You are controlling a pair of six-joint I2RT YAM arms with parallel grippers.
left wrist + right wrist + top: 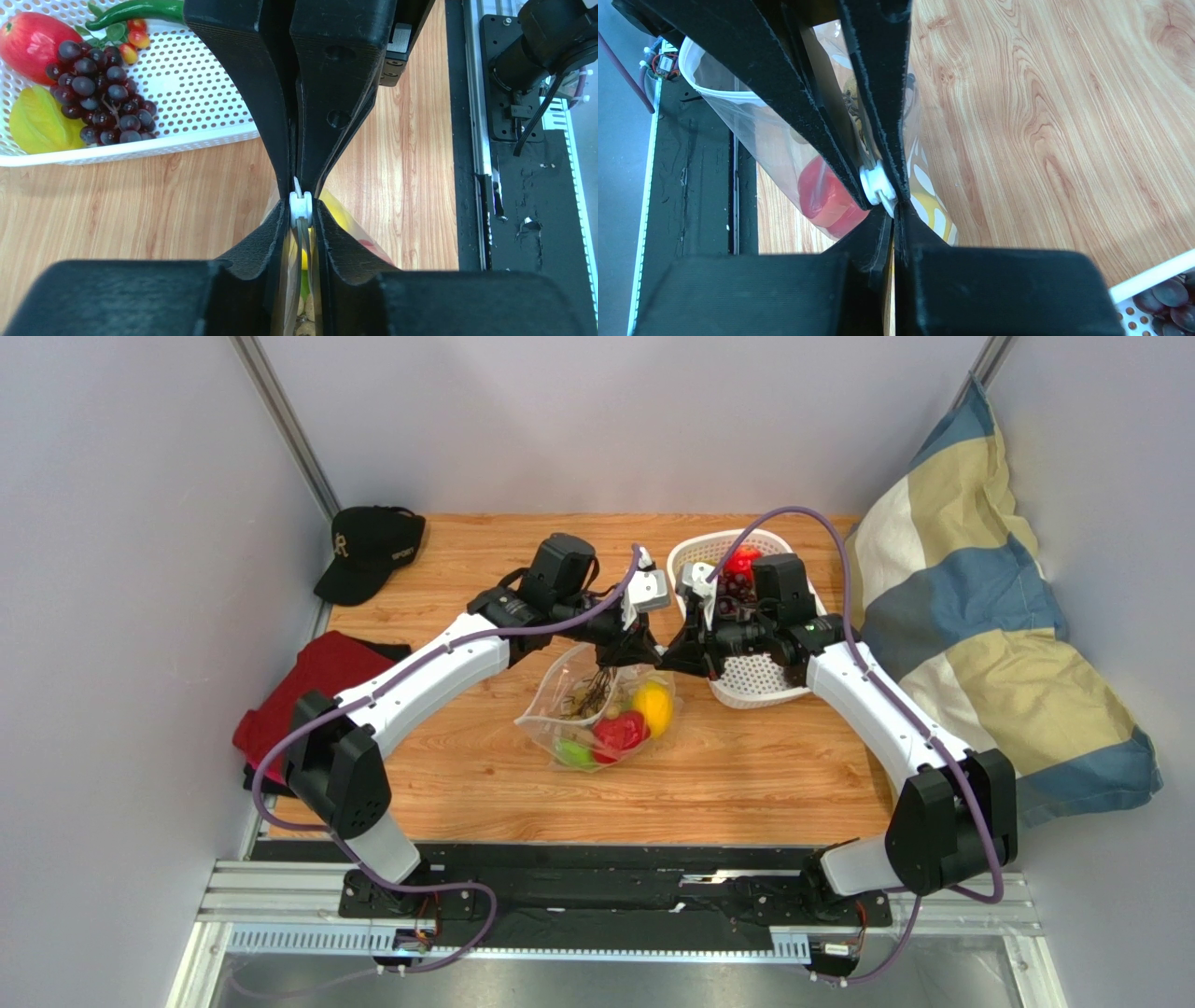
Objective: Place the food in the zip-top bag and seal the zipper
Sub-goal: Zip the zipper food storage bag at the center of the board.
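Angled inward, left pincer (302, 215) and right pincer (889, 204) clamp zipper (876, 183)

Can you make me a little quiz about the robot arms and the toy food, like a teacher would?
1. True or false: the purple grapes lie in the white basket.
2. Which one is inside the zip-top bag? A: yellow lemon. B: black cap. C: striped pillow.
3. Fill the gap: the left gripper and the right gripper both pinch the bag's ____.

Key: 1 true. 2 A. 3 zipper.
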